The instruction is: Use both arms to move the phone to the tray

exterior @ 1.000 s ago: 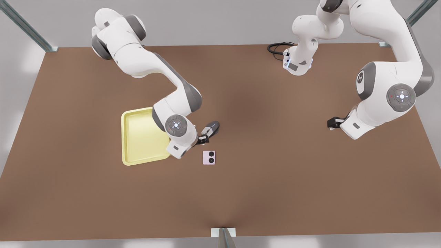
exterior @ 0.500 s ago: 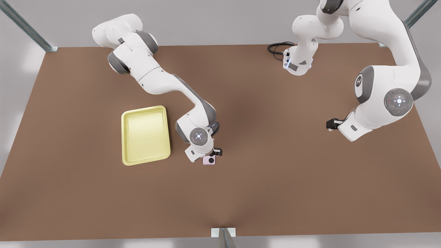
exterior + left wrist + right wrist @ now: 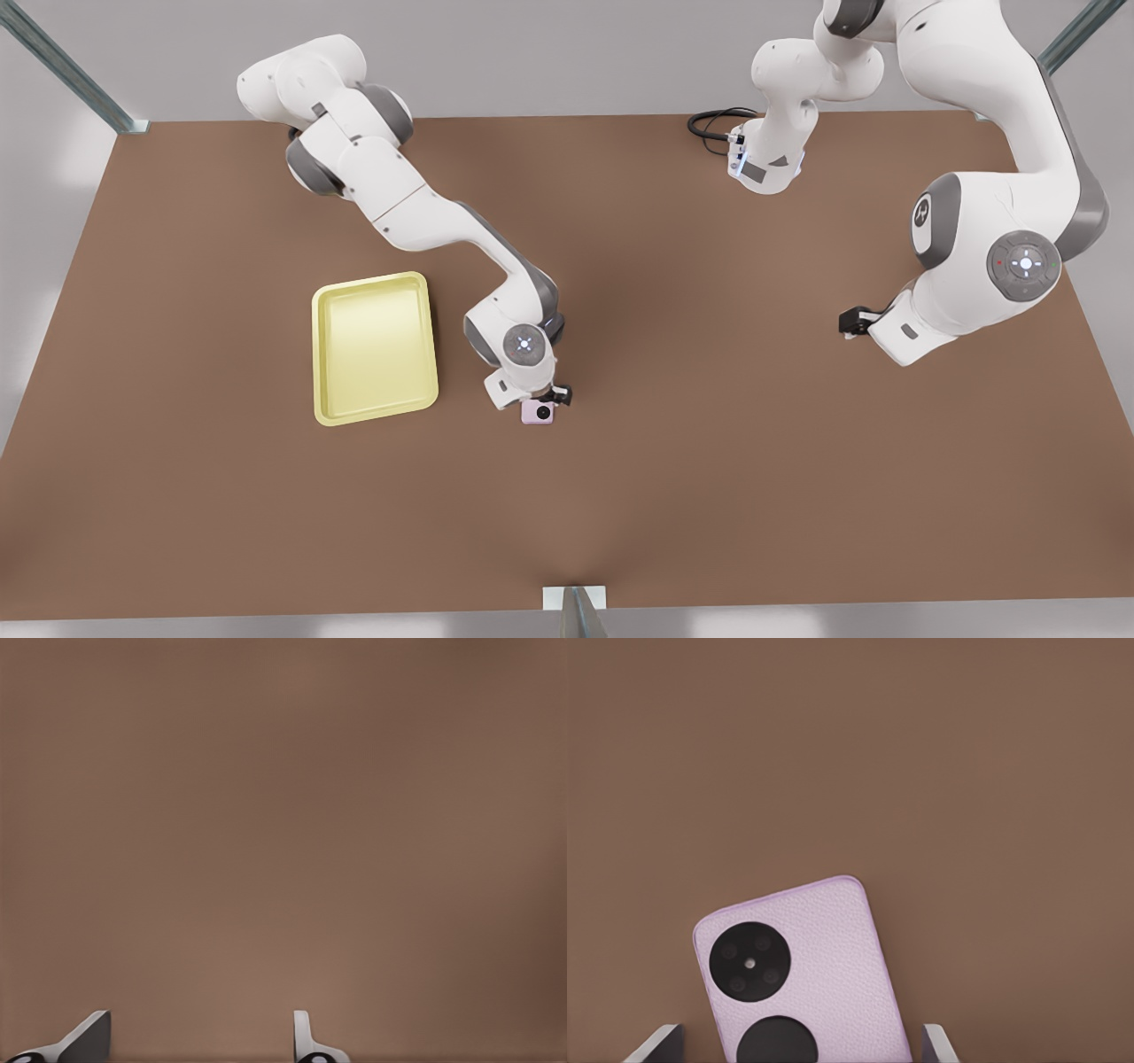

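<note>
phone (image 3: 802, 970) flat on table (image 3: 709, 443), between spread right jaws (image 3: 802, 1047); left jaws (image 3: 199, 1041) open, waiting apart.

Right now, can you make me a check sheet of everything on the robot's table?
Surface: flat brown table.
Job's things: small pale pink phone lying flat on the table, apart from the shallow pale yellow rectangular tray.
Clutter: dark grey computer mouse, partly hidden by the right arm.
Grippers: right end effector open, fingers either side of the phone; left end effector open, waiting above the table.
Cables: black looped cable at the far edge.
Surroundings: grey metal frame posts.
</note>
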You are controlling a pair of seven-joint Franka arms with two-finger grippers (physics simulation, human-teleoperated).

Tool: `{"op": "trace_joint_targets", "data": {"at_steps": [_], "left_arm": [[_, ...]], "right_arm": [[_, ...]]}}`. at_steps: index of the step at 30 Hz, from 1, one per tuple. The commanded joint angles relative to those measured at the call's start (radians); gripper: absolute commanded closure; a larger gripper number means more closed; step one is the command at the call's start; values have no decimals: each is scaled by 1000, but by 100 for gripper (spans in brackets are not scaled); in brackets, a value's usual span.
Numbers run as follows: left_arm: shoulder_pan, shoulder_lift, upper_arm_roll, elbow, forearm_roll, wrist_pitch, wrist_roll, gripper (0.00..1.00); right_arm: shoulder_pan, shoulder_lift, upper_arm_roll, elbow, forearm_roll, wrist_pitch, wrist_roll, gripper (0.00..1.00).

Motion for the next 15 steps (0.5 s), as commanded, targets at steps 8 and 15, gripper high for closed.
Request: {"op": "trace_joint_targets", "data": {"at_steps": [8, 15], "left_arm": [[0, 1, 0, 0, 1, 3, 12, 0], [0, 1, 0, 0, 1, 3, 9, 0]], "right_arm": [[0, 2, 0, -16, -13, 55, 106, 0], [0, 2, 0, -22, -13, 56, 107, 0]]}}
